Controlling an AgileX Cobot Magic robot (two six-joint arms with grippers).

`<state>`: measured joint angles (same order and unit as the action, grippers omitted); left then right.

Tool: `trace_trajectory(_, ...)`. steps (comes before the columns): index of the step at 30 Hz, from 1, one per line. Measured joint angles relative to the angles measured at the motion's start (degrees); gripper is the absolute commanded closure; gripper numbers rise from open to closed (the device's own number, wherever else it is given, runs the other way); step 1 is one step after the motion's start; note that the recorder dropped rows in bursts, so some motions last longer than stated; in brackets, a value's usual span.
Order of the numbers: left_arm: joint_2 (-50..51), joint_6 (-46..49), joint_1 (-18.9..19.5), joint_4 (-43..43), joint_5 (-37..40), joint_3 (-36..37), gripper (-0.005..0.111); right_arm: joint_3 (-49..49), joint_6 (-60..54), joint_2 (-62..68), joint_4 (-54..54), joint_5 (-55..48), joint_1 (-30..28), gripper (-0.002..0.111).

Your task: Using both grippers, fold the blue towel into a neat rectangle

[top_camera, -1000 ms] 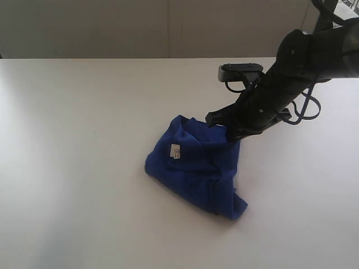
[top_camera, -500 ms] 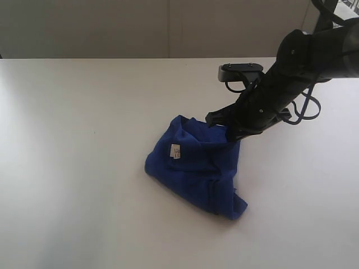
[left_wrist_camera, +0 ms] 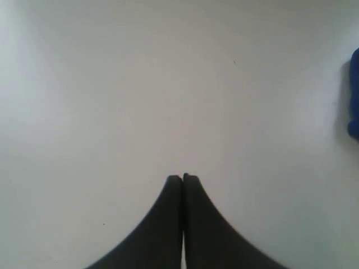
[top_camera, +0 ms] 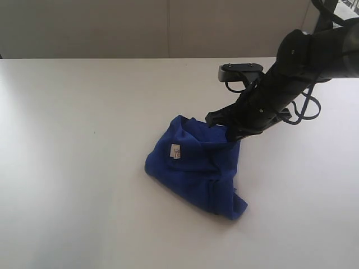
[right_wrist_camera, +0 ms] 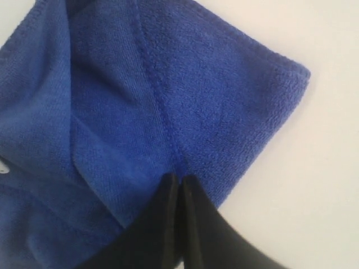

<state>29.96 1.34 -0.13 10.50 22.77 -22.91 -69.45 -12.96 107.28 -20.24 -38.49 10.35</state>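
The blue towel [top_camera: 190, 168] lay crumpled just right of centre on the white table [top_camera: 73, 140], its label [top_camera: 175, 151] facing up. The right gripper [top_camera: 229, 136] pinched the towel's upper-right edge. The left gripper [left_wrist_camera: 183, 178] was pressed together on nothing, above the table.

You're looking at a blue towel [right_wrist_camera: 213, 95] in fuzzy, matt terry-type cloth with stitched hems. Its white label [top_camera: 175, 151] is too small to tell the material. The table [top_camera: 84, 140] is smooth and white with a faint sheen. Left gripper [left_wrist_camera: 183, 178] and right gripper [right_wrist_camera: 178, 178] are smooth matt black, plastic-looking.
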Motion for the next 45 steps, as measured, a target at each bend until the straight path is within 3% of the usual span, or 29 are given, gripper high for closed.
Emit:
trace_trajectory(24,0.8,0.2,0.0,1.0,1.9,0.0,0.107,0.6,0.0,0.0,0.0,0.1,0.0,0.108)
trace_trajectory(27,2.9,4.5,0.0,6.0,2.8,0.0,0.107,0.6,0.0,0.0,0.0,0.0,0.0,0.108)
trace_trajectory(31,11.1,23.6,0.0,26.6,3.7,0.0,0.107,0.6,0.0,0.0,0.0,0.0,0.0,0.108)
trace_trajectory(36,19.9,34.7,0.0,38.0,3.5,0.0,0.107,0.6,0.0,0.0,0.0,0.1,0.0,0.108)
trace_trajectory(40,23.3,38.2,-0.6,41.2,3.2,-0.4,0.107,0.6,0.0,0.0,0.0,1.0,0.0,0.108)
trace_trajectory(45,23.8,39.2,-5.8,41.7,1.3,-2.9,0.107,0.6,0.0,0.0,0.0,1.1,0.0,0.108)
